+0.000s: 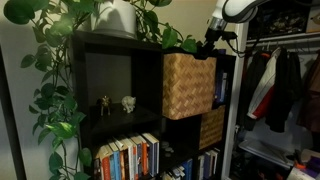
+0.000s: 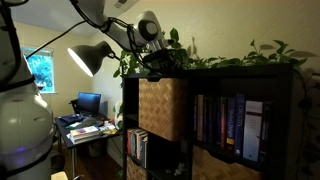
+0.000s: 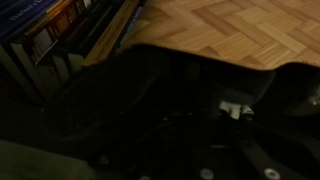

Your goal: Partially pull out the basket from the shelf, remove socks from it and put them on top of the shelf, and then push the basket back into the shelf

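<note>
Basket (image 1: 188,85) juts front-first out of shelf (image 1: 78,100), upright, w/ claw (image 1: 208,46) pinched closed just above its top.

Dim room, warm light. Cream wall (image 2: 60,25) in an exterior view. Small window (image 2: 40,70) at the far side, with daylight and green foliage beyond the glass. White-shaded lamp (image 2: 92,57), tilted downward, above a cluttered desk (image 2: 85,130) carrying a dark monitor (image 2: 90,102).

In an exterior view a leafy vine (image 1: 55,100) trails down along the wall, its stems spreading around a white pot (image 1: 118,18). Beside it is a white-framed closet (image 1: 236,110) with clothes (image 1: 285,80) hanging inside, dark garments next to a red-and-white one.

Wrist view: light woven basket (image 3: 230,30) in a herringbone pattern. The lower part is in shadow.
</note>
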`<state>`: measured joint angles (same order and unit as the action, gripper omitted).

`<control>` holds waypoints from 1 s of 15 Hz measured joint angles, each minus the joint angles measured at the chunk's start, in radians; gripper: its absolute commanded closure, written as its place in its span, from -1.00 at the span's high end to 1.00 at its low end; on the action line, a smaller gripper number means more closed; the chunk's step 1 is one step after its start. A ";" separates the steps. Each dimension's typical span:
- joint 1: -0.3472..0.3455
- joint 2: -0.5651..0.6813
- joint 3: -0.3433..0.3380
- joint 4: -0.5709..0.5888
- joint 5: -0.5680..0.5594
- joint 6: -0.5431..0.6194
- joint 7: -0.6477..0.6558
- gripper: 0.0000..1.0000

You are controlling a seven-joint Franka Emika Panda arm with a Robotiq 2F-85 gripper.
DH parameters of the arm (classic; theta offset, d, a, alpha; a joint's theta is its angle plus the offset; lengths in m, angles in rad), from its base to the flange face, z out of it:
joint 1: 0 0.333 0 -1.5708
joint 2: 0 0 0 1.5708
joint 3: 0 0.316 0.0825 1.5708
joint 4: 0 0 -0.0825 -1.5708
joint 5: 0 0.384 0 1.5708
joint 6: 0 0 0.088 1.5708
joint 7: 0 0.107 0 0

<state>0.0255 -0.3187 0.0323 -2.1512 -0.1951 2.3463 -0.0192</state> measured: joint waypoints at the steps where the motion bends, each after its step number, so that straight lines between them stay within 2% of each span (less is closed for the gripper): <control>1: 0.001 -0.011 0.002 0.000 0.000 -0.009 -0.008 -0.93; 8: 0.003 -0.097 0.016 0.028 0.000 -0.112 -0.056 -0.93; 15: -0.005 -0.107 0.015 0.127 -0.004 -0.116 -0.051 -0.93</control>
<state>0.0201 -0.4254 0.0474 -2.0241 -0.1989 2.2299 -0.0707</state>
